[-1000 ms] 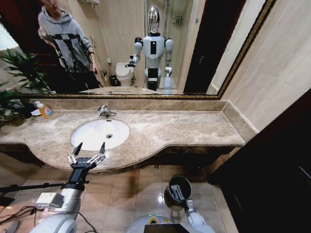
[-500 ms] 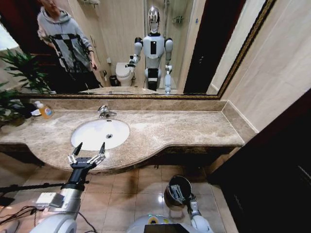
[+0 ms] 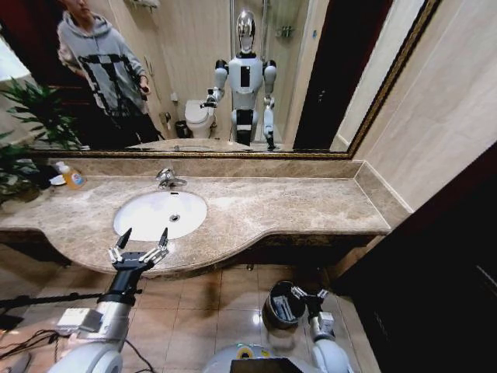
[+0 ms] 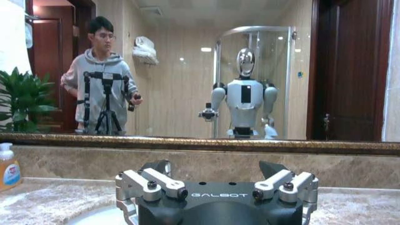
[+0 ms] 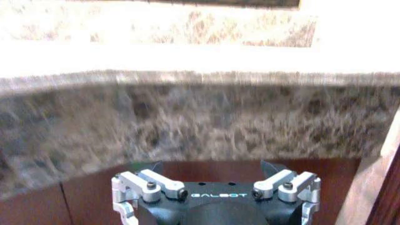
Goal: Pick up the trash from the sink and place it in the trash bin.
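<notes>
At about 8 o'clock in the head view, the left gripper (image 3: pixel 140 237) hovers with fingers spread over the marble counter's (image 3: pixel 311 206) front edge, just before the white sink (image 3: pixel 159 214). Toward 5 o'clock, the dark trash bin (image 3: pixel 281 306) stands on the floor, white trash (image 3: pixel 284 308) inside. Just beside it, the right gripper (image 3: pixel 308 294) is spread, holding nothing.
</notes>
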Tool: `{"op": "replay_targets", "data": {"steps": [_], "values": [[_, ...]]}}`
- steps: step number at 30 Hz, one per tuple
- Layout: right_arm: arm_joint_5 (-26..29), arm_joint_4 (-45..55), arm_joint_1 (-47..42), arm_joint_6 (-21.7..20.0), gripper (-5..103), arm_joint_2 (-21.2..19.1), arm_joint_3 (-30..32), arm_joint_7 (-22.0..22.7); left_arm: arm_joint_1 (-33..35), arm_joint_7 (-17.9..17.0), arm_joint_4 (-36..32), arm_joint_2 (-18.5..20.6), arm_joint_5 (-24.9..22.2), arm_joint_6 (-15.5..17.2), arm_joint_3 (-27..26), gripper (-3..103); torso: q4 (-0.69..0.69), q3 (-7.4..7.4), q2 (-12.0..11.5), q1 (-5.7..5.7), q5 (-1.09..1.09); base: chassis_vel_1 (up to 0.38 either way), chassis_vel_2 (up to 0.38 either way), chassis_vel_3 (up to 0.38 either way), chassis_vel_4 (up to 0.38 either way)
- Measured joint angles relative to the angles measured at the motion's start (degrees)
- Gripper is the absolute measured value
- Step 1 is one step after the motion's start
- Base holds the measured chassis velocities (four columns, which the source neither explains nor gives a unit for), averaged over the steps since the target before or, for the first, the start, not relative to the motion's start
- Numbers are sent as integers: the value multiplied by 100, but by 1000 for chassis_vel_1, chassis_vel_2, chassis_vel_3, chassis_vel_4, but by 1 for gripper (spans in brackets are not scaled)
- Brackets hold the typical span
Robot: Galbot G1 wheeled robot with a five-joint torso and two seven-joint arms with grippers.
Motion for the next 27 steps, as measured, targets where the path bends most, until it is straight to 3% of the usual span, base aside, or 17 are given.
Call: {"op": "replay_targets", "data": {"steps": [13,20,27], "values": [[74,2479,-573,-921,100,92,-43,-250,0,0,0,0,0,0,0,100,0,0,0,0,-2,0,0,0,0],[51,3247,-489,-1360,100,80,-50,-361,0,0,0,0,0,0,0,100,0,0,0,0,-1,0,0,0,0],[-21,3452,-452,-1505,100,70,-61,-420,0,0,0,0,0,0,0,100,0,0,-1,0,-1,0,0,0,0]]}}
